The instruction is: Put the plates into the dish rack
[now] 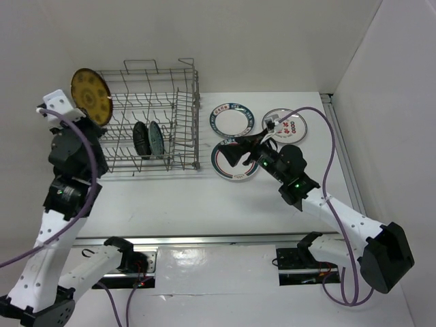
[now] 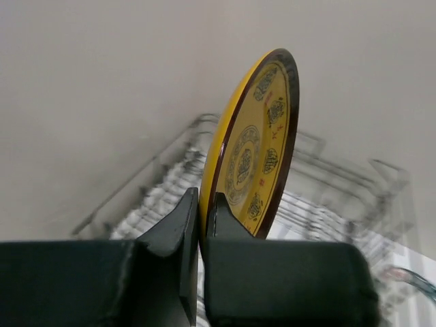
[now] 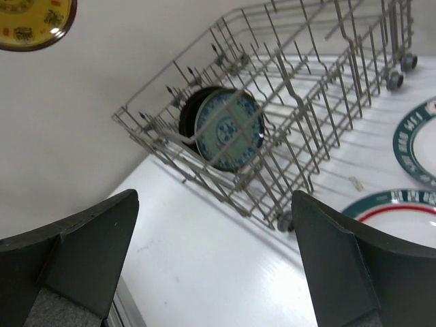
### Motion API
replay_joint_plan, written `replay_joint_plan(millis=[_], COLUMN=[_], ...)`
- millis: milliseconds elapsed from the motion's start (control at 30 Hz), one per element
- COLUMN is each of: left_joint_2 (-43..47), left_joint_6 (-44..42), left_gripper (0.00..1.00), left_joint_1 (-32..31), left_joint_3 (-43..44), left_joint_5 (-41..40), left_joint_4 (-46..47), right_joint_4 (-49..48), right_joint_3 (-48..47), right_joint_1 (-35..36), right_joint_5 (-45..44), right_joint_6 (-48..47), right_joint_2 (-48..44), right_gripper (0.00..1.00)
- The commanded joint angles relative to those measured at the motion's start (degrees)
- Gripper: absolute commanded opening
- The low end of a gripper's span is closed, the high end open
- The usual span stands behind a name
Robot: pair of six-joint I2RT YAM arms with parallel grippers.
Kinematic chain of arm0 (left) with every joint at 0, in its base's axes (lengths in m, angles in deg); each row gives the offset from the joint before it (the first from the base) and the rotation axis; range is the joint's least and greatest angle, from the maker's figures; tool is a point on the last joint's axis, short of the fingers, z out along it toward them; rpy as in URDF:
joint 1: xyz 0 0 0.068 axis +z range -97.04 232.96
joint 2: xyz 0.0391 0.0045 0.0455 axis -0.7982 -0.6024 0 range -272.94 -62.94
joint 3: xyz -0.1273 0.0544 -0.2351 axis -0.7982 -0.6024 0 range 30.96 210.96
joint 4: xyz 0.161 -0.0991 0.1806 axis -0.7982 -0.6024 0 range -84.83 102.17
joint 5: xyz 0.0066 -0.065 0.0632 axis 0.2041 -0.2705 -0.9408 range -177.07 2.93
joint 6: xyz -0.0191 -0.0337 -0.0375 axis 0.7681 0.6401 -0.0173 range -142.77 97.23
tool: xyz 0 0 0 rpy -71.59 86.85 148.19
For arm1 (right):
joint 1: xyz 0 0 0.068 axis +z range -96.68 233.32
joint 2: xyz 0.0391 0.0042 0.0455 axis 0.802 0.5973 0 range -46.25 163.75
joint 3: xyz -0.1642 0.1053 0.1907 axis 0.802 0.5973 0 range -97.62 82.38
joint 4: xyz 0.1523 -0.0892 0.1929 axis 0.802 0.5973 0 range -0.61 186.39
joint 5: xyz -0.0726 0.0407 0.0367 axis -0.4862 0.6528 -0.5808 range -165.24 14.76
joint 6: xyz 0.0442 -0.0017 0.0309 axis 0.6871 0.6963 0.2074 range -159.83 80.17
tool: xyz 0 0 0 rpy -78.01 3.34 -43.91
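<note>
Left claw (image 2: 201,221), step in hand: I'd keep the yellow plate (image 2: 255,143) on edge and lower it straight between free tines, clear of the wires. The claw is pinched tight on that plate's lower rim, raised by the left end of the dish rack (image 1: 184,102). The black plate (image 1: 139,139) and teal plate (image 1: 156,138) stand slotted inside. Right claw (image 3: 212,204): wide, empty, high above a green-rimmed plate (image 1: 235,167) on the worktop (image 1: 204,197).

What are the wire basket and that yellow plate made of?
The dish rack seems grey metal wire: thin rods with a dull sheen. The yellow plate, glossy with printed motifs and a dark rim, is probably glazed ceramic, though hard plastic would look alike.
</note>
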Motion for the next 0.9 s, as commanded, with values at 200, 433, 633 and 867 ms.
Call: replay_joint_plan(millis=[200,433,633,867], left_joint_2=[-5.16,-12.20,-13.78,-13.78], left_joint_6=[-10.72,-1.60,-0.61,-3.94], left_gripper=[0.00,0.00,0.00,0.00], left_joint_1=[13.53,18.19,19.60,18.99], left_joint_3=[-18.77,-17.12,-20.36,-27.12], left_joint_5=[-2.23,8.40,16.24,14.52], left_joint_4=[34.51,30.52,29.45,36.64], right_joint_4=[7.58,10.48,7.85,7.32], right_joint_3=[3.02,3.02,3.54,3.54], right_joint_1=[-0.75,-1.28,-1.28,-1.28], right_joint_5=[3.67,4.20,5.95,6.48], right_joint_6=[-5.04,-6.20,-5.58,-5.58], right_joint_2=[-4.30,-6.24,-3.69,-3.16], right_gripper=[1.00,1.00,1.00,1.00])
